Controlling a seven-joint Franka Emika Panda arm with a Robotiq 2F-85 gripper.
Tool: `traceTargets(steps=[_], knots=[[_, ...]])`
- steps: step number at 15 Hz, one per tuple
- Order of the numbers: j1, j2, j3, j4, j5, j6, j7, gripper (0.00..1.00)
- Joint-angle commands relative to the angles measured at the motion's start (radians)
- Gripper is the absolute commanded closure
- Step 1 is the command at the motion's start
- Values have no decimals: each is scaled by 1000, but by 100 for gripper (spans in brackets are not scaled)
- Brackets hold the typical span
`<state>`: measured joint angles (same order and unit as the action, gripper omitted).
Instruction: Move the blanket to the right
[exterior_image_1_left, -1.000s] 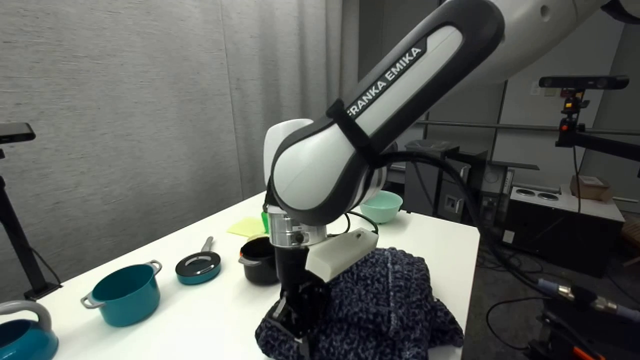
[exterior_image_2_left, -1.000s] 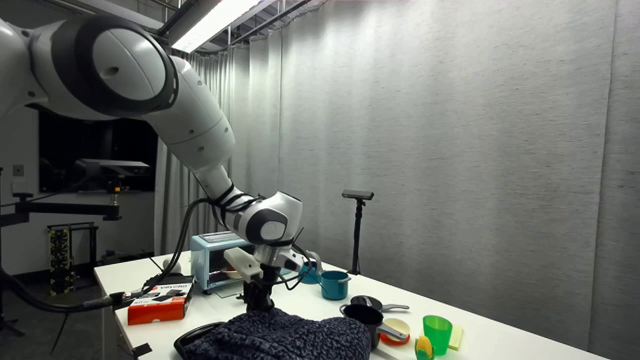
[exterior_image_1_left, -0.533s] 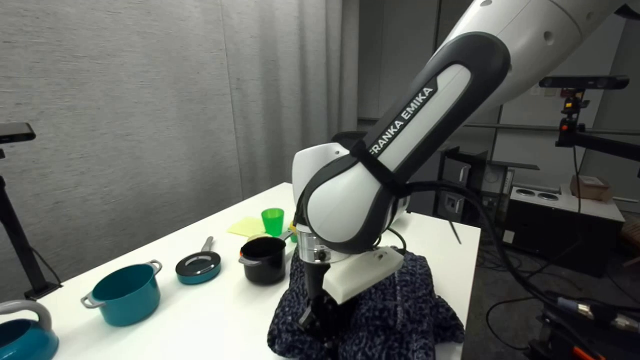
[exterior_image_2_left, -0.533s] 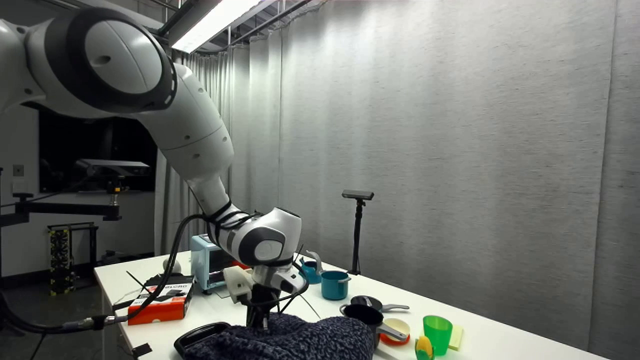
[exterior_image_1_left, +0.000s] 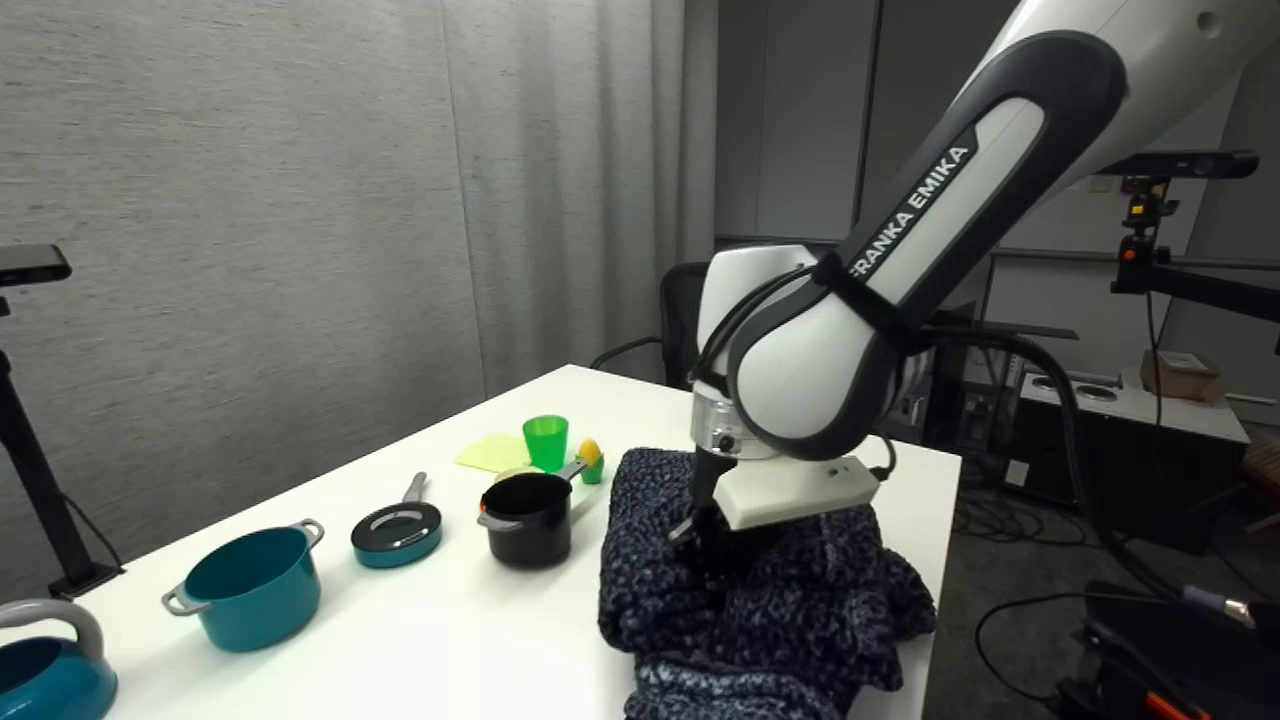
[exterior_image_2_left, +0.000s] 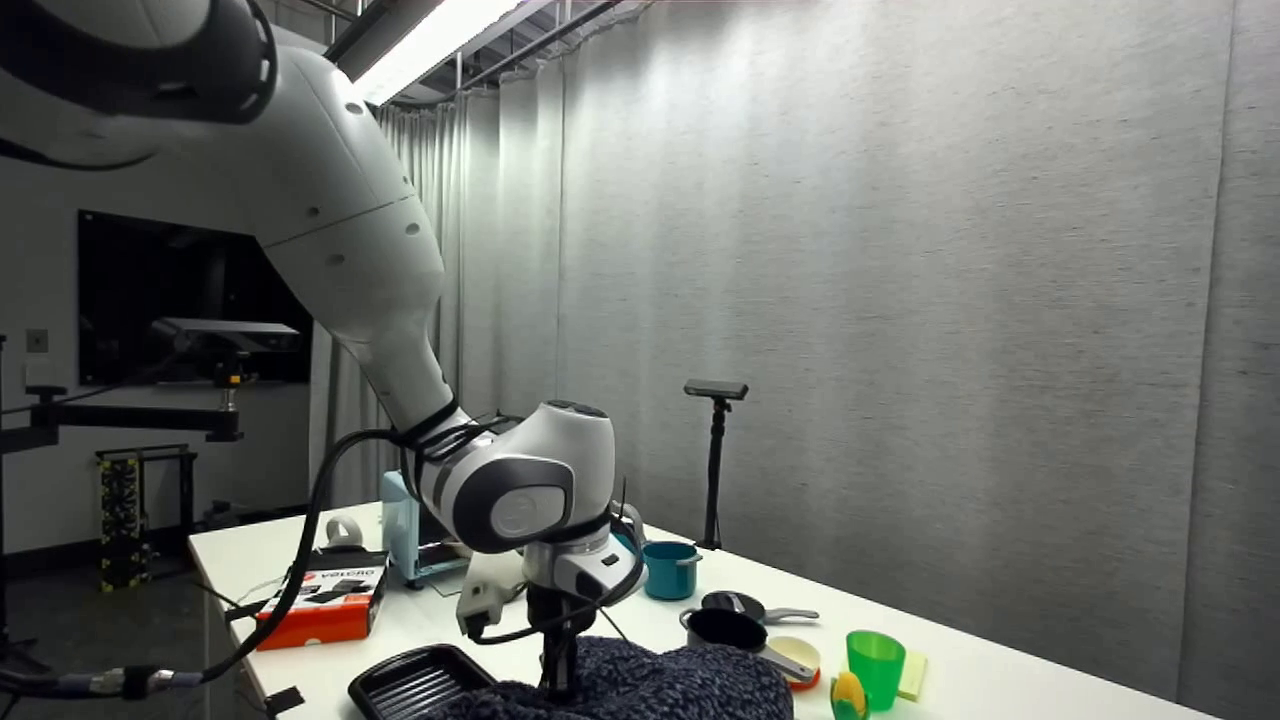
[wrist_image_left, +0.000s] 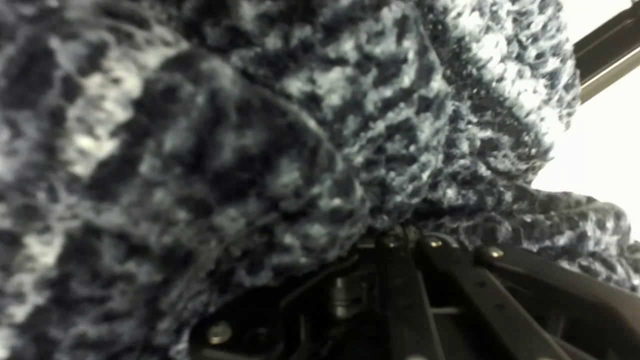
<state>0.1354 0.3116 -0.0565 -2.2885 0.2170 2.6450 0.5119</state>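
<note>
Though lumpy, blanket (exterior_image_1_left: 648, 575) in end effector (exterior_image_2_left: 558, 686).

In an exterior view the arm (exterior_image_1_left: 955, 205) slants down from the upper right to a bent wrist (exterior_image_1_left: 805, 370); the gripper (exterior_image_1_left: 716, 572) points downward. Its fingers (wrist_image_left: 402, 290) stand close together, their tips hidden.

The blanket (exterior_image_1_left: 648, 575) is dark navy, flecked with pale grey. From here the gripper (exterior_image_2_left: 558, 685) looks black, the cup (exterior_image_1_left: 545, 445) bright green, the table (exterior_image_1_left: 500, 640) white.
</note>
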Motion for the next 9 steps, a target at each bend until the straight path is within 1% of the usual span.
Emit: traceTargets(steps=[1,3,5,7,8,9], knots=[[-46,-142,-79,-198,-54,76,22,100],[-81,-196,-123,-273,-85,93,15,100],[-131,-247,-156,-342,-109,110,-13,100],[-179,-288,-166,-363,-118,117,-68,100],[-202,-315,-149,-358,-69,120,-140,100],[-215,-345,-140,-350,-53,110,-186,100]])
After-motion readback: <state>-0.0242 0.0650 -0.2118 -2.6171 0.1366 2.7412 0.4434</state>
